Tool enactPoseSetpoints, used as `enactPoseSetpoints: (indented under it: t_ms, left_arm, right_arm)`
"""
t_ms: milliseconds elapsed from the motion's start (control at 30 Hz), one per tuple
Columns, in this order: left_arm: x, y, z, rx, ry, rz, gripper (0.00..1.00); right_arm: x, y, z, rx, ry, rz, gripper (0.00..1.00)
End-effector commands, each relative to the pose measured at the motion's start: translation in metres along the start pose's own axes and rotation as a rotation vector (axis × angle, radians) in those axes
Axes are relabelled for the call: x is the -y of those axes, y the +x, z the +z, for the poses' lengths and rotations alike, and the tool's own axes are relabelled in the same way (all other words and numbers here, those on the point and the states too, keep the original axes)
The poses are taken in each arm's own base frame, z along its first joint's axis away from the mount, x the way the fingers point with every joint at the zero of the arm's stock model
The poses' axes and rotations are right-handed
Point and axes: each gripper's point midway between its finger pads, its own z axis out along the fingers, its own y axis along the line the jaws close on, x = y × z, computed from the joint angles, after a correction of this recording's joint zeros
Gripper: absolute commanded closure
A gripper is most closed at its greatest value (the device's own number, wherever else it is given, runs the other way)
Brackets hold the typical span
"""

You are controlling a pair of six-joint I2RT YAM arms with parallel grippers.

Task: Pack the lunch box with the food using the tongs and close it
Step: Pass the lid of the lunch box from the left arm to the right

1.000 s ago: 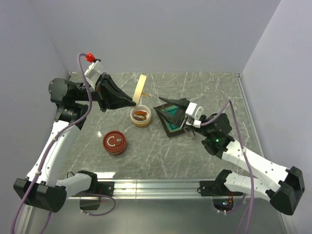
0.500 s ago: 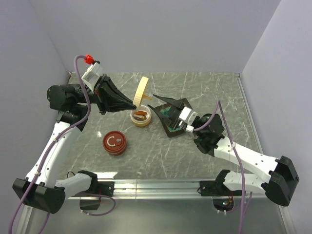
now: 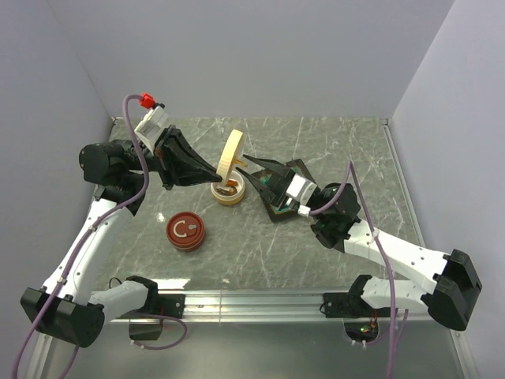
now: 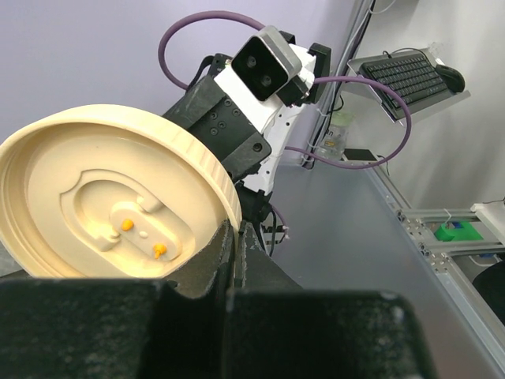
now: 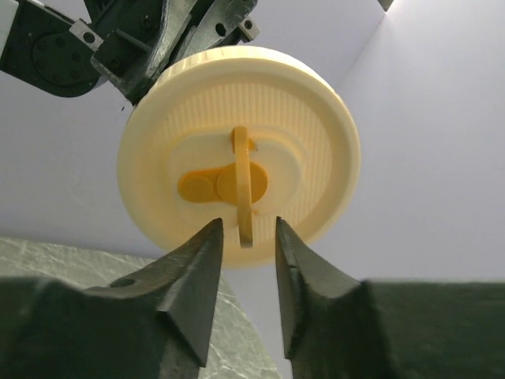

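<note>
My left gripper (image 3: 215,168) (image 4: 235,230) is shut on the rim of the lunch box's cream lid (image 3: 230,151) (image 4: 102,197), holding it on edge above the round cream lunch box (image 3: 227,194). Brown food (image 3: 229,187) lies inside the box. My right gripper (image 3: 251,167) (image 5: 247,230) is open right at the lid's top face (image 5: 237,134). The lid's thin cream handle tab (image 5: 244,189) hangs between the tips, touching neither finger. The left gripper (image 5: 158,43) shows behind the lid in the right wrist view. The tongs are out of view.
A square teal tray with a dark rim (image 3: 278,212) lies under my right wrist. A round red lidded container (image 3: 185,230) stands on the marble table (image 3: 260,253) in front of the left arm. Grey walls close the back and sides.
My right gripper has moved left off the tray up to the lid, its jaws narrowing a little. The left gripper still holds the lid facing it.
</note>
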Motion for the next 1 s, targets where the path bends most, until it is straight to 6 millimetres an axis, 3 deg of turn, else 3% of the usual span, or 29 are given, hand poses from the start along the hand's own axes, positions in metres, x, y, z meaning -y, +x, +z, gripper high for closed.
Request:
enactPoseSetpoints:
  t_ms: [0, 233, 333, 400, 433, 467, 700, 833, 900, 933, 967]
  left_arm:
    - [0.013, -0.01, 0.002, 0.017, 0.016, 0.068, 1.0]
    - [0.012, -0.005, 0.002, 0.016, 0.01, 0.047, 1.0]
    - [0.011, -0.002, 0.001, 0.012, 0.006, 0.024, 1.0]
    - [0.011, -0.002, 0.001, 0.011, 0.004, 0.027, 1.0]
    - [0.01, -0.001, 0.001, 0.011, 0.004, 0.024, 1.0]
    - [0.011, -0.001, 0.001, 0.012, 0.004, 0.027, 1.0]
    - [0.012, -0.002, 0.002, 0.007, 0.008, 0.024, 1.0]
    - [0.009, -0.004, 0.002, 0.017, -0.007, 0.034, 0.99]
    - [-0.003, -0.005, 0.002, 0.022, -0.055, 0.023, 0.92]
    - [-0.008, -0.006, 0.001, 0.026, -0.082, 0.018, 0.81]
    - [-0.018, -0.002, 0.0, 0.025, -0.127, -0.052, 0.76]
  right_arm:
    - [0.013, -0.027, 0.011, 0.085, 0.028, -0.056, 0.62]
    - [0.009, -0.036, 0.01, 0.109, 0.01, -0.072, 0.89]
    - [0.016, -0.038, 0.014, 0.082, 0.03, -0.032, 0.92]
    - [0.018, -0.039, 0.015, 0.077, 0.036, -0.026, 0.9]
    - [0.019, -0.039, 0.014, 0.076, 0.039, -0.029, 0.77]
    - [0.018, -0.039, 0.014, 0.076, 0.036, -0.031, 0.73]
    - [0.017, -0.041, 0.017, 0.086, 0.02, -0.031, 0.76]
    - [0.019, -0.042, 0.018, 0.085, 0.026, -0.029, 1.0]
    - [0.02, -0.043, 0.017, 0.064, 0.025, -0.019, 1.0]
    - [0.024, -0.043, 0.018, 0.048, 0.037, -0.015, 1.0]
    - [0.021, -0.032, 0.016, -0.014, 0.023, 0.006, 1.0]
